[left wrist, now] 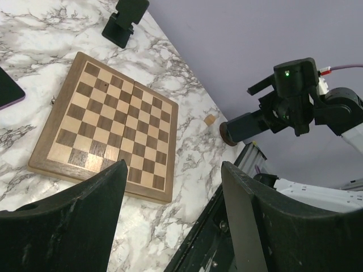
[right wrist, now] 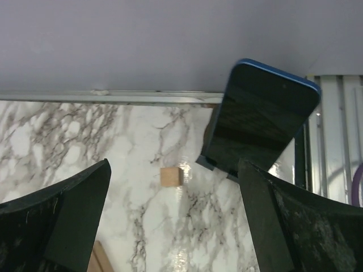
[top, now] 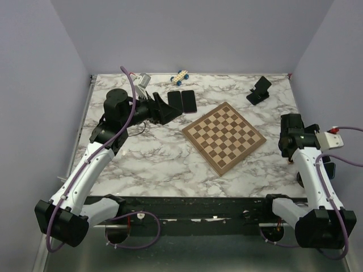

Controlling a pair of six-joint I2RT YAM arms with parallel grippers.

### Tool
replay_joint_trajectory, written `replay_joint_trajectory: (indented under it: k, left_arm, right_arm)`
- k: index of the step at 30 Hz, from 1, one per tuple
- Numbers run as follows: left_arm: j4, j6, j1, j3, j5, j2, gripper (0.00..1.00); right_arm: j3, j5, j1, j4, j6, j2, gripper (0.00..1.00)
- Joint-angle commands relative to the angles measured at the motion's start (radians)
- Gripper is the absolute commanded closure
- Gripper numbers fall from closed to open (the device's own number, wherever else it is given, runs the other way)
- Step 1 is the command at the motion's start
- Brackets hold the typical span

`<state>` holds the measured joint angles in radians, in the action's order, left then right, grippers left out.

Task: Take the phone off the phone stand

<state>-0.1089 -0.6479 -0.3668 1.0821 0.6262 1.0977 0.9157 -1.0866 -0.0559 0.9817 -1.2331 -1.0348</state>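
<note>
The black phone stand (top: 254, 98) sits at the far right of the marble table. A dark phone with a blue rim (right wrist: 261, 119) leans upright on it; it also shows in the top view (top: 263, 84). In the right wrist view only a bit of the stand's base (right wrist: 206, 161) shows below the phone. My right gripper (right wrist: 173, 167) is open and empty, short of the phone, which lies ahead and to the right. My left gripper (top: 170, 111) is open and empty, hovering by two flat phones. The left wrist view shows the stand (left wrist: 116, 31) far off.
A wooden chessboard (top: 224, 137) lies mid-table. Two flat black phones (top: 174, 101) (top: 188, 101) lie at the back centre, with a toy car (top: 180, 77) behind them. A small wooden cube (right wrist: 171, 176) lies left of the stand. Purple walls enclose the table.
</note>
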Motion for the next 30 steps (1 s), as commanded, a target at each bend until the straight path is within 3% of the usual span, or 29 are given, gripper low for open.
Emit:
replay_joint_trajectory:
  k: [1, 13, 22, 30]
  left_arm:
    - [-0.009, 0.025, -0.017, -0.001, -0.028, -0.001, 0.25]
    - [-0.017, 0.05, -0.037, 0.0, -0.047, 0.011, 0.24]
    - [-0.031, 0.07, -0.049, 0.005, -0.066, 0.005, 0.24]
    - [-0.045, 0.093, -0.063, 0.01, -0.086, 0.012, 0.24]
  right_arm:
    - [-0.055, -0.041, -0.036, 0.155, -0.246, 0.04, 0.0]
    - [-0.11, -0.065, -0.179, 0.141, -0.3, 0.035, 0.0]
    - [-0.115, -0.096, -0.253, 0.032, -0.24, 0.014, 0.0]
    - [-0.133, -0.092, -0.272, -0.027, -0.244, -0.022, 0.0]
